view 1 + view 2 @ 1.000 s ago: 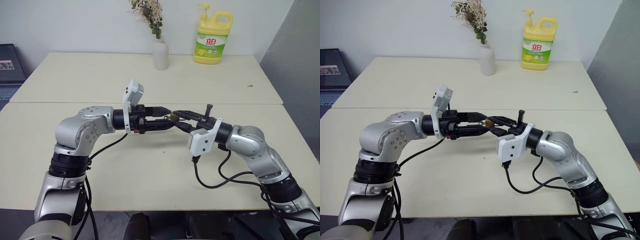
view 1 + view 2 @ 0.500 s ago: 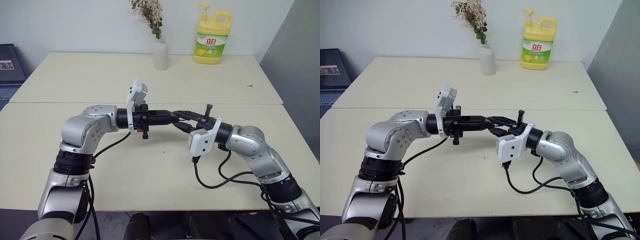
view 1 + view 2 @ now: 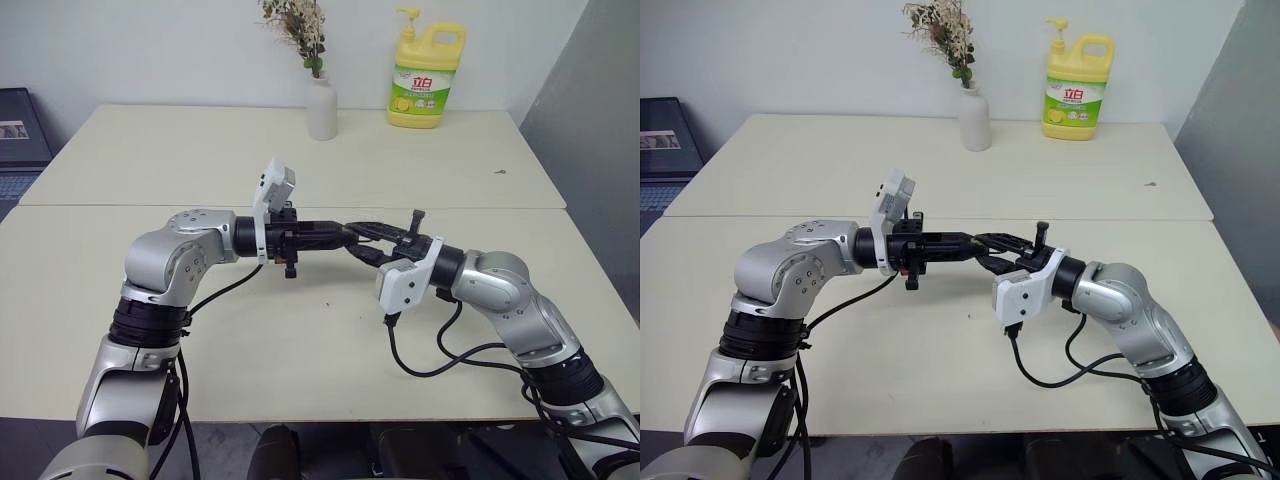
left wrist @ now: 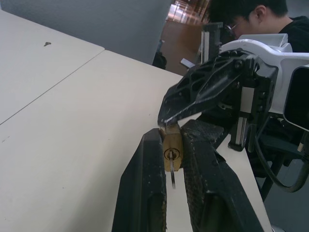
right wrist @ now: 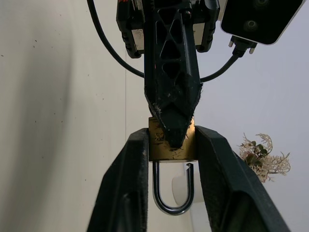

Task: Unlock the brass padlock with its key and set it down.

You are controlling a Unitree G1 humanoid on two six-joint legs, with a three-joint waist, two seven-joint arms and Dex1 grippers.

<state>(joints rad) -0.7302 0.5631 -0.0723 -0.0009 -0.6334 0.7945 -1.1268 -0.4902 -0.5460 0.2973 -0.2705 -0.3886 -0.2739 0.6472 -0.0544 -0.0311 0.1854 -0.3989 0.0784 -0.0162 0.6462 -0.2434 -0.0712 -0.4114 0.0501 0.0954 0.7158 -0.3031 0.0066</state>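
Two cream tables point(image 3: 300, 160) are standing end to end before a white wall, carrying a white vase point(image 3: 321, 108) and a yellow soap bottle point(image 3: 426, 78) at the far edge. Above the near table, the left gripper point(image 4: 170, 145) is pinching the brass padlock point(image 4: 172, 152) with narrowed fingers, the key point(image 4: 172, 175) sitting in its keyhole. Meeting it tip to tip, the right gripper point(image 5: 170, 140) is flanking the padlock's body, its shackle sprung free on one side.

Head cams look down over the table point(image 3: 300, 150) from up high, kinda far. Each wrist cam sits super close, facing the other, both sharing the padlock point(image 4: 172, 153) up close.
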